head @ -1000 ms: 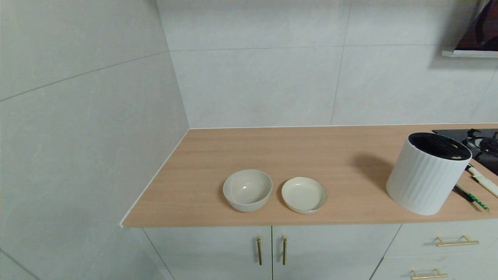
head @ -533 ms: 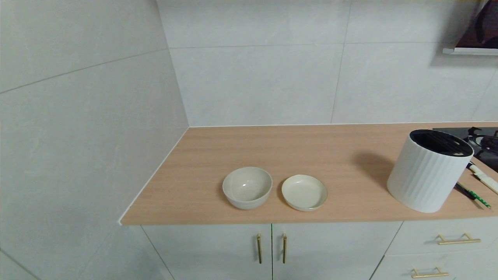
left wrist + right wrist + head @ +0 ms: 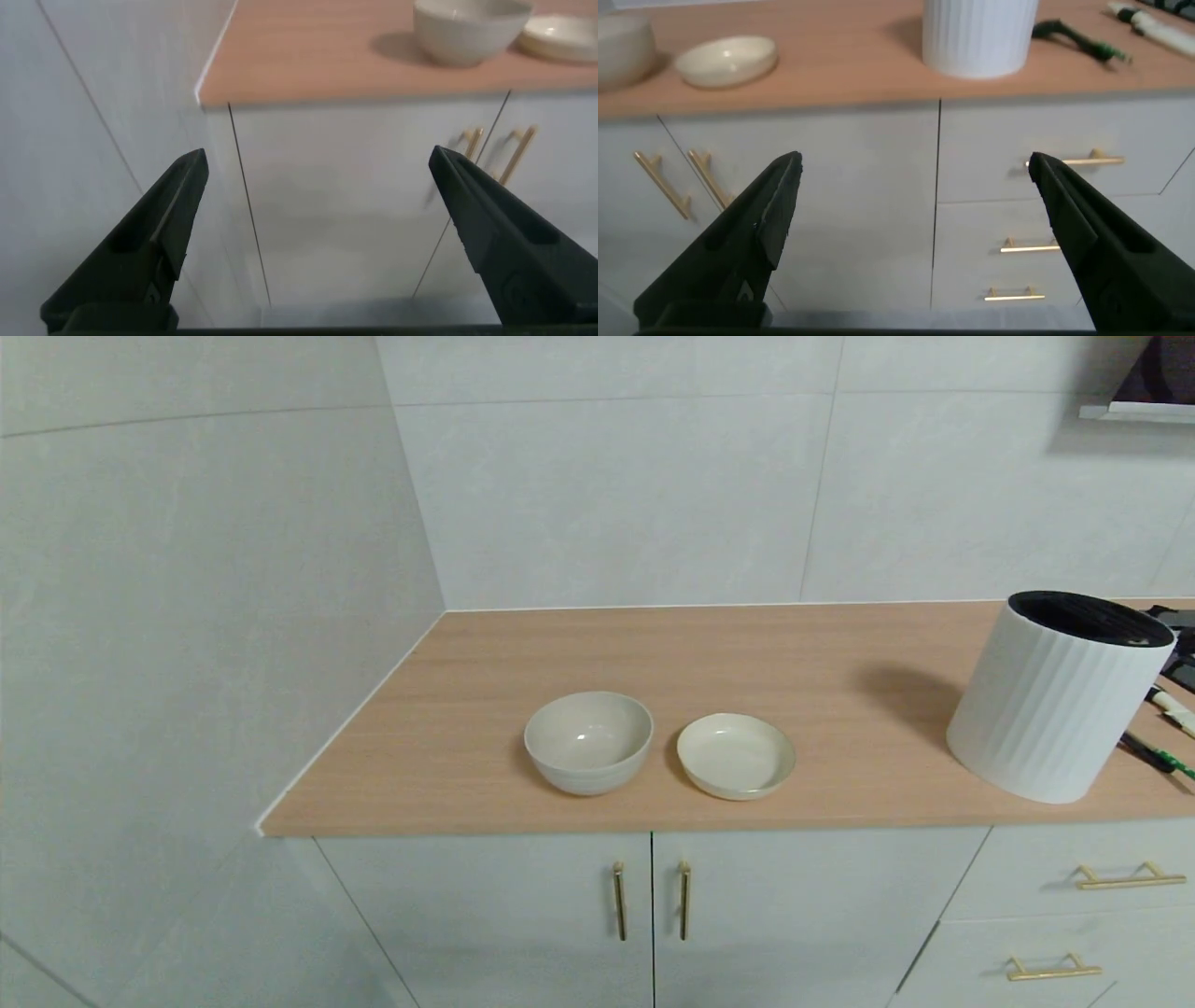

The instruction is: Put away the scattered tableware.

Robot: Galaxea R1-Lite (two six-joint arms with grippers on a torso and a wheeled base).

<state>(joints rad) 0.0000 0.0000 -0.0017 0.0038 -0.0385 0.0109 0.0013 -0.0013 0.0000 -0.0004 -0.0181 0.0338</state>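
A pale grey bowl [image 3: 588, 742] and a cream shallow dish [image 3: 736, 755] sit side by side near the front edge of the wooden counter [image 3: 766, 663]. The same bowl [image 3: 472, 30] and dish [image 3: 562, 35] show past my left gripper [image 3: 318, 163], which is open and low in front of the white cabinet doors. My right gripper [image 3: 915, 163] is open too, below counter height before the cabinets, with the dish [image 3: 727, 60] and a ribbed white holder [image 3: 979, 35] above it. Green-tipped chopsticks [image 3: 1158, 754] and a white-handled utensil [image 3: 1174, 707] lie right of the holder [image 3: 1060, 695].
Tiled walls close off the counter's left side and back. Gold handles [image 3: 650, 899] mark the cabinet doors below the bowl and dish; drawers with gold pulls [image 3: 1118, 875] are to the right. A black stove [image 3: 1178, 644] sits at the far right.
The whole head view has shifted: the counter and everything on it sit higher in the picture and more cabinet front shows, so the camera moved. The tableware itself has not moved.
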